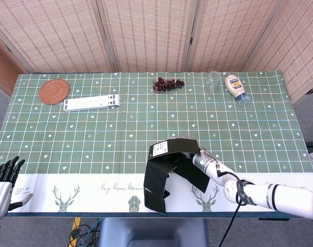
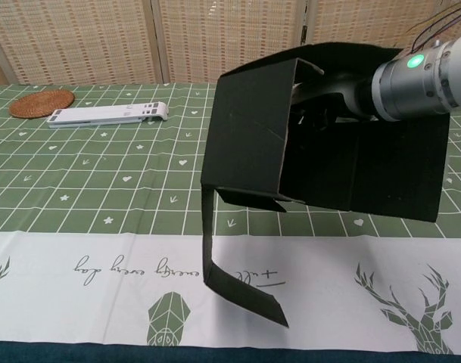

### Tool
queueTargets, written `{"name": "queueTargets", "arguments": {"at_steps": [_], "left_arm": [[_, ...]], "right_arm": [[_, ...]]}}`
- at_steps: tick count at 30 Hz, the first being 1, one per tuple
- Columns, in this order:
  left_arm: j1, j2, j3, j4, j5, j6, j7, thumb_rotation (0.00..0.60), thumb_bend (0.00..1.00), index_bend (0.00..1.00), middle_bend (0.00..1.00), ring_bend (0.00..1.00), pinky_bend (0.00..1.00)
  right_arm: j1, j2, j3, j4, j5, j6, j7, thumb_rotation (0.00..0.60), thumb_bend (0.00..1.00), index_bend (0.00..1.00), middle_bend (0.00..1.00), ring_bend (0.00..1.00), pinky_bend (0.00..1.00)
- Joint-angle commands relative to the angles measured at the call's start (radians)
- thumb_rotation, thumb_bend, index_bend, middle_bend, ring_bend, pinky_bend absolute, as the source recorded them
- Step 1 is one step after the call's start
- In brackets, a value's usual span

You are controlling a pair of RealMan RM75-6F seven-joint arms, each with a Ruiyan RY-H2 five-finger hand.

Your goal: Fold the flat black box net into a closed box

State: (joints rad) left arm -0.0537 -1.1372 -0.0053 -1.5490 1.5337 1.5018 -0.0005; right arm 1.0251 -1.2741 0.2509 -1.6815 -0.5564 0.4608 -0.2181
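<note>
Black box net point(image 1: 166, 167) draped over right hand point(image 2: 328, 87), lifted

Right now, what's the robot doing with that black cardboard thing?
The right hand holds the black box net up over the near edge of the table, reaching inside the partly folded panels. It is not a closed box yet: one long flap hangs loose toward the white border. The left hand sits idle at the near left corner, fingers apart, holding nothing.

Box net point(image 1: 169, 167) before grapes point(image 1: 168, 84), right of coaster point(image 1: 54, 91)
</note>
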Motion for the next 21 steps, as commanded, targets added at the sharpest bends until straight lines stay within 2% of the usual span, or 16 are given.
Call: {"name": "queueTargets", "arguments": {"at_steps": [1, 6, 10, 13, 19, 21], "left_arm": [[-0.001, 0.0, 0.001, 0.0, 0.0, -0.002, -0.001, 0.6, 0.14, 0.0, 0.0, 0.0, 0.08], [-0.003, 0.0, 0.002, 0.001, -0.001, -0.007, -0.003, 0.6, 0.14, 0.0, 0.0, 0.0, 0.08], [-0.003, 0.0, 0.002, 0.002, -0.003, -0.011, -0.005, 0.6, 0.14, 0.0, 0.0, 0.0, 0.08], [-0.003, 0.0, 0.004, 0.001, -0.003, -0.012, -0.004, 0.6, 0.14, 0.0, 0.0, 0.0, 0.08], [-0.004, 0.002, 0.005, -0.001, -0.004, -0.016, -0.004, 0.6, 0.14, 0.0, 0.0, 0.0, 0.08], [-0.005, 0.002, 0.004, -0.002, -0.002, -0.016, -0.003, 0.6, 0.14, 0.0, 0.0, 0.0, 0.08]], "right_arm": [[0.066, 0.001, -0.055, 0.042, 0.054, -0.027, 0.018, 0.6, 0.71, 0.68, 0.62, 0.95, 1.0], [0.15, -0.015, -0.133, 0.089, 0.112, -0.039, 0.017, 0.6, 0.71, 0.68, 0.59, 0.95, 1.0], [0.187, -0.036, -0.173, 0.114, 0.14, -0.037, 0.034, 0.6, 0.69, 0.68, 0.55, 0.95, 1.0], [0.202, -0.051, -0.193, 0.127, 0.144, -0.032, 0.049, 0.6, 0.68, 0.63, 0.51, 0.95, 1.0], [0.205, -0.063, -0.202, 0.132, 0.126, -0.026, 0.074, 0.6, 0.59, 0.32, 0.41, 0.93, 1.0], [0.198, -0.07, -0.202, 0.132, 0.103, -0.008, 0.083, 0.6, 0.53, 0.19, 0.32, 0.91, 1.0]]}}
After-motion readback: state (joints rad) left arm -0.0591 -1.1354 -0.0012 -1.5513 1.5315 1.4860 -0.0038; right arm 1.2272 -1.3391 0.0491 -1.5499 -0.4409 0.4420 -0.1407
